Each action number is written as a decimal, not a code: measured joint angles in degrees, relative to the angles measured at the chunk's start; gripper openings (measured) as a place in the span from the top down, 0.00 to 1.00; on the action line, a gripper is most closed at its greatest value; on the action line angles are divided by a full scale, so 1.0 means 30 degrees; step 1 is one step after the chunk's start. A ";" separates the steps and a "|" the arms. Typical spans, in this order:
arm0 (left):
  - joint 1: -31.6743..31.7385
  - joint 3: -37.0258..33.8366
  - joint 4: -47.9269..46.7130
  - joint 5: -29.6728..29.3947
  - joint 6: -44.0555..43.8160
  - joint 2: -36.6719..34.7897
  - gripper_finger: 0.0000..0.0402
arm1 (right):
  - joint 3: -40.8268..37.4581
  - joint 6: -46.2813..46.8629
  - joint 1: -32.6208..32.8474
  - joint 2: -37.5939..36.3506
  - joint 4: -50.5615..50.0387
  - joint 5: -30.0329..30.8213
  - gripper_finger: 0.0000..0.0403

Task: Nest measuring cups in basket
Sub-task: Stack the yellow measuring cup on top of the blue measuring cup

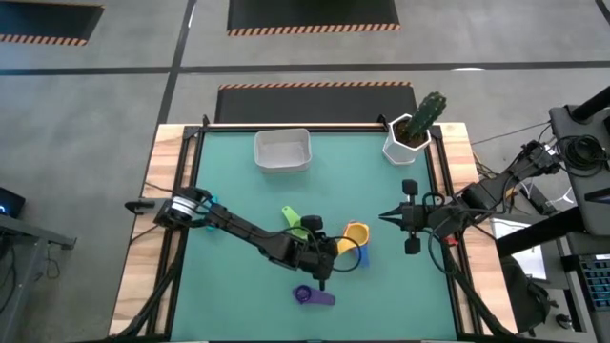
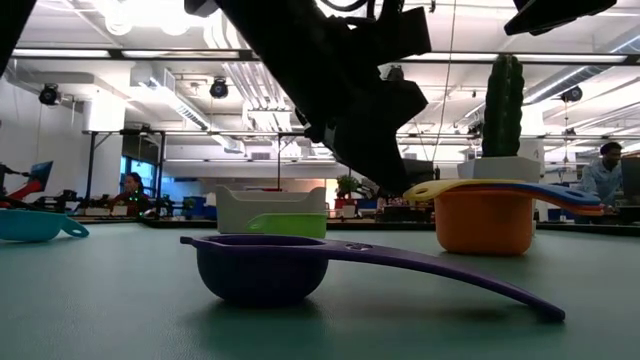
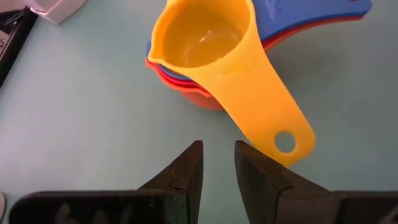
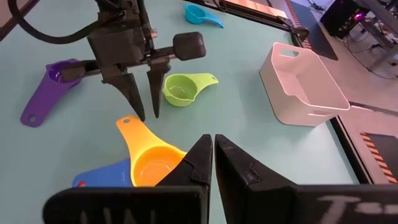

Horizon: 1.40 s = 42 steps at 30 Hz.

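A yellow cup (image 3: 205, 43) sits nested on top of a blue cup (image 3: 323, 18) and red and orange cups (image 3: 180, 84), right of the table's middle (image 1: 355, 238). My left gripper (image 3: 217, 146) is narrowly open. Its fingertips stand just beside the free end of the yellow handle (image 3: 285, 142) and hold nothing; it also shows in the high view (image 1: 329, 255). My right gripper (image 4: 211, 146) is shut and empty, right of the stack (image 1: 385, 217). A green cup (image 4: 181, 89), a purple cup (image 1: 313, 296) and a teal cup (image 4: 202, 15) lie apart on the table. The white basket (image 1: 282, 151) stands empty at the far side.
A white pot with a green cactus (image 1: 415, 129) stands at the far right corner. The purple cup (image 2: 262, 268) lies nearest the table's near edge, its handle pointing right. The teal cup (image 1: 207, 200) lies by my left arm's base.
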 joint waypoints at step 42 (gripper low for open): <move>-0.0576 0.1532 -0.0198 0.1843 0.2506 0.0713 1.00 | -0.7759 1.4035 0.0415 0.2393 0.4346 -0.5222 0.98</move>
